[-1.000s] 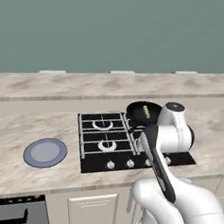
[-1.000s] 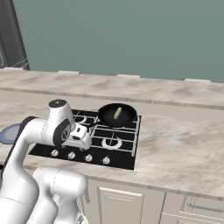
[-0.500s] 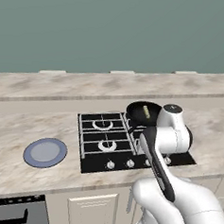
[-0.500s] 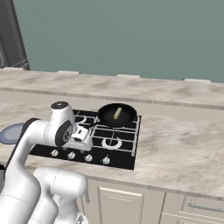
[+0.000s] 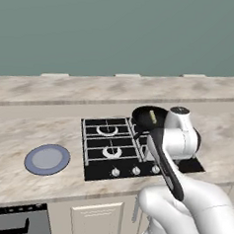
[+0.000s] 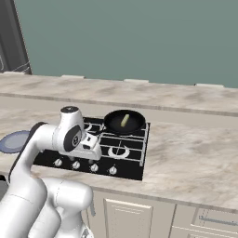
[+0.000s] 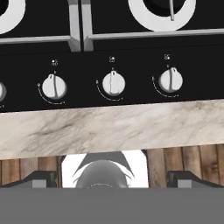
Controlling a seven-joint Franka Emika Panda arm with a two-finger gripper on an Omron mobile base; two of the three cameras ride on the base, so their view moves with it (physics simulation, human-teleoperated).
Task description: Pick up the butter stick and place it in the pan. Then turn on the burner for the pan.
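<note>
- Butter stick (image 6: 124, 121) lay inside pan (image 6: 123, 122), on rear burner beyond gripper (image 6: 91, 148) and off to its right; placing step looked done, burner step pending.
- Gripper hung low over front edge of cooktop (image 6: 132, 169), jaws spread wide, nothing between them; fingertips (image 7: 40, 178) stood well apart at bottom of hand view.
- Knobs (image 7: 113, 83) sat in a row directly ahead of the fingers: left knob (image 7: 54, 85), centre one, right knob (image 7: 170, 80), plus a partial knob at far-left edge.
- Risk 1: wrong knob turned. Knobs looked identical, icons above them too small to read; a rear-burner knob was needed, and picking by position alone could light an empty burner.
- Risk 2: jaws closing off-centre on a small round knob would prob. slip off rather than turn it.
- Risk 3: approach too low could strike counter edge (image 7: 109, 127), which lay between fingers and knobs in hand view.
- Vs. earlier frames: wrist had shifted slightly sideways and eased toward the knob row in both base views; change was small. Pan, butter stick and plate (image 5: 47, 159) were unmoved; jaws stayed equally wide.
</note>
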